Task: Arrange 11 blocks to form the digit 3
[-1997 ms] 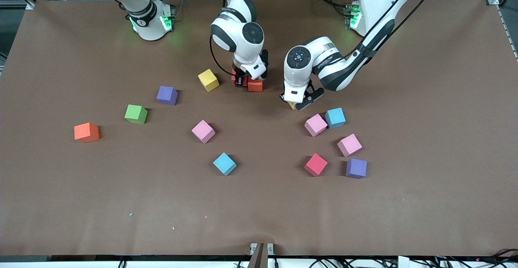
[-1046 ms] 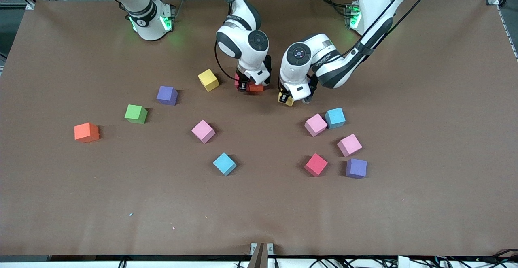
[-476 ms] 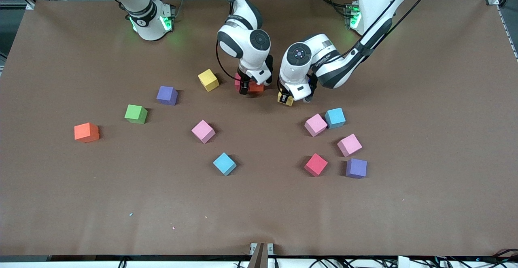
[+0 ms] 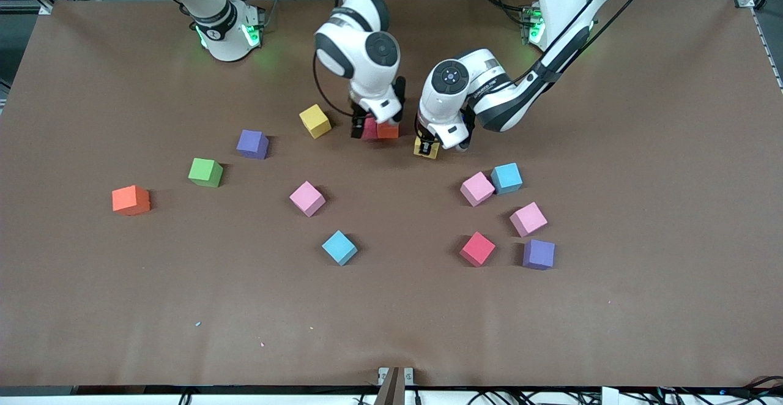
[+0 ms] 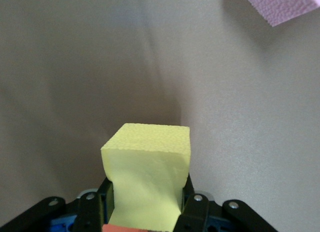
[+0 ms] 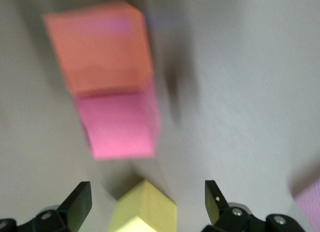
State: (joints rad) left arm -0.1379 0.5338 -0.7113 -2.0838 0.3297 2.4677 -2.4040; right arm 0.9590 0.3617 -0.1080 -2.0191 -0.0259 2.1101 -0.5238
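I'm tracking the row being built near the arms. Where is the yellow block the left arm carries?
In the front view, the yellow block sits shut in the left pincer, low at the table beside the orange block and red block.

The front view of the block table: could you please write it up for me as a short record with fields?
left hand: shut on a yellow block, low over the table
right hand: open, above the red block and orange block, which touch side by side
placed so far: those two blocks only
loose near right arm's end: yellow, purple, green, orange
loose near left arm's end: two pink, light blue, red, purple
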